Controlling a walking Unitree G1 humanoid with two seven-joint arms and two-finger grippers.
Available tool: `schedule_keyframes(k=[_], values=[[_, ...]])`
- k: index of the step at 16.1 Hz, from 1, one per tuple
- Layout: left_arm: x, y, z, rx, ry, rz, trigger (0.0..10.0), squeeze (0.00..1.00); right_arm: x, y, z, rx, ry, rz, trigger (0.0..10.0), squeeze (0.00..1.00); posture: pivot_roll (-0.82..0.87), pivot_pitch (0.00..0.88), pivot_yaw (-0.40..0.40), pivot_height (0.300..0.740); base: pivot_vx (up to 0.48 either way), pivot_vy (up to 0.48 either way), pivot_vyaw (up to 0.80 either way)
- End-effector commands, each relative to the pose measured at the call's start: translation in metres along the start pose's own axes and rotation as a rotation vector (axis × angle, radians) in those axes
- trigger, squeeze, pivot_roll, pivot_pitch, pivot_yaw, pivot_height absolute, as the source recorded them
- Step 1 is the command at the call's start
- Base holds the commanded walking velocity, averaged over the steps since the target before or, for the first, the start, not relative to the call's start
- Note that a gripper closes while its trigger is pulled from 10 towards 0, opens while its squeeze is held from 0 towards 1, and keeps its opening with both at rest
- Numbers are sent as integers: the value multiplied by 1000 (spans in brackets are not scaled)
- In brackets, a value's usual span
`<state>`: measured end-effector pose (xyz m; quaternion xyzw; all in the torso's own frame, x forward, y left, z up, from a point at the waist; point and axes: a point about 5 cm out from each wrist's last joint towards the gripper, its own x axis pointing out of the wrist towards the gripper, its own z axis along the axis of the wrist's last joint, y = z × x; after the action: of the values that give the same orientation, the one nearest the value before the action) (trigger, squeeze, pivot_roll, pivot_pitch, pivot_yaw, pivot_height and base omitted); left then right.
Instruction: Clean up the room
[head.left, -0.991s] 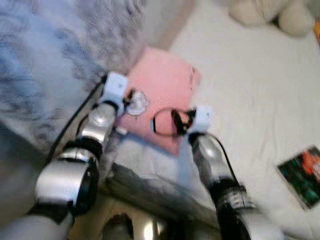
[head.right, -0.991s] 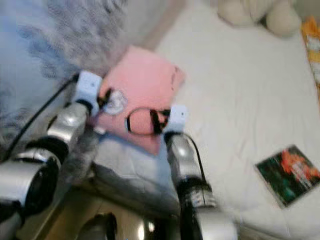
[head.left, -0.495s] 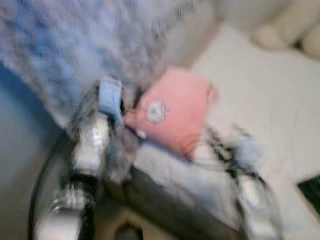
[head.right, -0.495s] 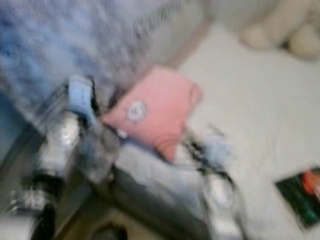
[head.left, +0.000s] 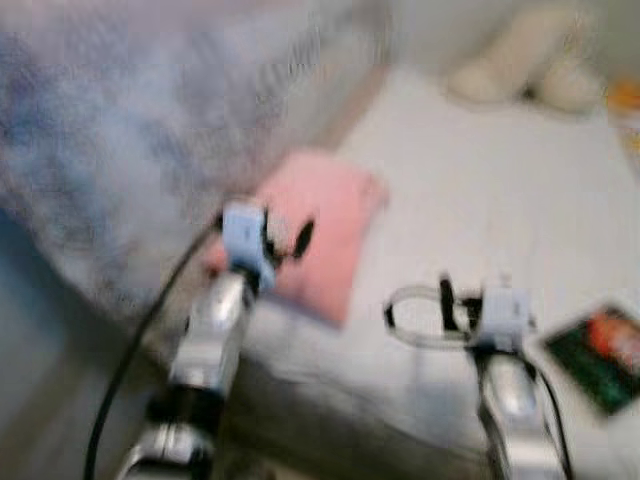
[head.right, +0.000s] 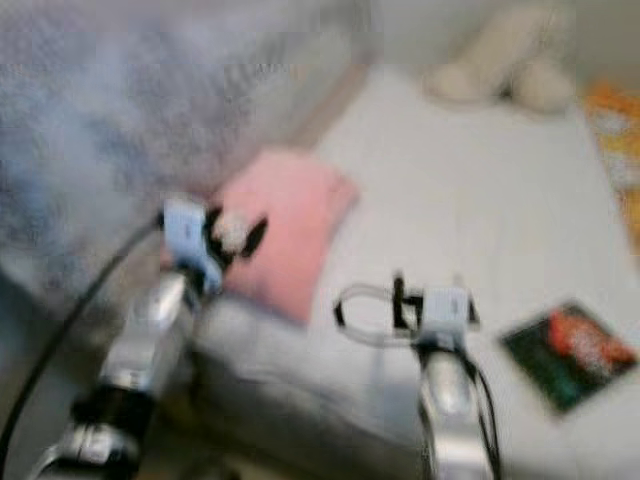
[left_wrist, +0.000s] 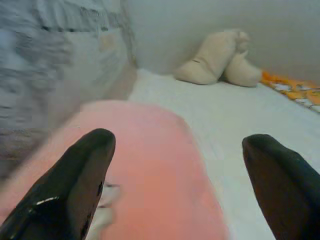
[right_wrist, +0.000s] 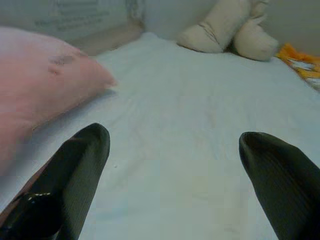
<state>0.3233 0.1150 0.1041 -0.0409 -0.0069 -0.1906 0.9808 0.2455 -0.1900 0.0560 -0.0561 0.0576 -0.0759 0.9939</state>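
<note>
My left gripper (left_wrist: 175, 185) hung over the near corner of the pink pillow (head.left: 325, 225), its two fingers (left_wrist: 70, 190) spread wide with nothing between them; I judged it was moving up, not lining up to take the corner into the gap. The pillow lay on the white bed (head.left: 470, 190) at the edge nearest me, up against the grey patterned blanket (head.left: 120, 130), which I took as why it needed tidying.

My right gripper (right_wrist: 175, 185) was out over bare sheet, just beside the pillow's other side, fingers (right_wrist: 75, 175) also wide apart and empty. Set apart like that, the two arms didn't look ready to take the pillow together, and neither touched it as far as I could tell; the head views were blurred.

A cream plush toy (left_wrist: 220, 57) sat at the far end of the bed near the wall, something orange (right_wrist: 302, 62) beside it. A dark book (head.left: 595, 355) lay flat on the sheet to my right, well apart from the pillow.
</note>
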Motion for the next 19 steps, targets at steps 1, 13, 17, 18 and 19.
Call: schedule_keyframes(k=[1,13,17,18,19], values=[[3,1,4,10,-6,8,10000,0,3,4,2,20,1,11,10000,0,38,0,-16,740,386,-281,-525],[0,-1,-10,103,81,-17,10000,0,-5,16,0,53,12,81,10000,0,19,0,-5,740,192,-142,-527],[7,7,-14,157,137,-17,10000,0,-12,16,-3,70,29,89,10000,0,6,0,-15,740,0,0,-527],[9,14,-16,170,165,5,10000,0,-16,17,-5,71,39,99,10000,0,-2,0,-12,740,0,0,-525],[10,18,-15,175,170,18,10000,0,-17,17,-5,74,34,106,10000,0,-7,0,-8,740,0,0,-513]])
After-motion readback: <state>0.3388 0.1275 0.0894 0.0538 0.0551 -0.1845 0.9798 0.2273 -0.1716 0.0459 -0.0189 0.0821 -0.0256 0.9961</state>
